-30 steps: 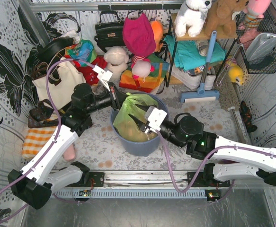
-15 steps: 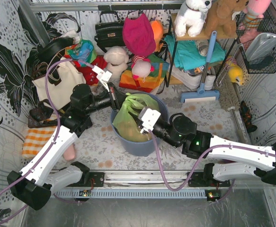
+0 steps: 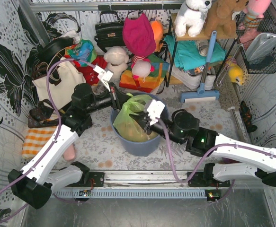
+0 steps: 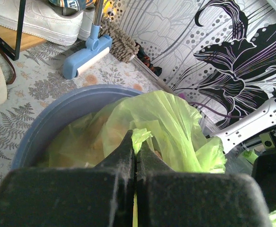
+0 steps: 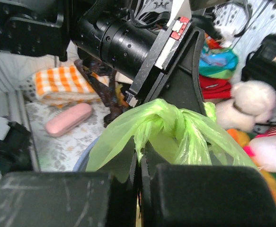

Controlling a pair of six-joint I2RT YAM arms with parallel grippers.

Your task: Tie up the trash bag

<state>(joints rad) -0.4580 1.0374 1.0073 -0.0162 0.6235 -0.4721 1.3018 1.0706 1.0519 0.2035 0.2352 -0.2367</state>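
Closing since a second ago, right gripper [image 5: 138, 158] now pinches the trash bag [image 3: 128, 120] at frame centre; left gripper [image 4: 135, 144] clamps it too. One bag sits in one blue bin [image 3: 145, 145].

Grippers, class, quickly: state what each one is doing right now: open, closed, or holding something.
Left gripper: closed, pinching a fold of the bag.
Right gripper: closed, pinching the bag too.
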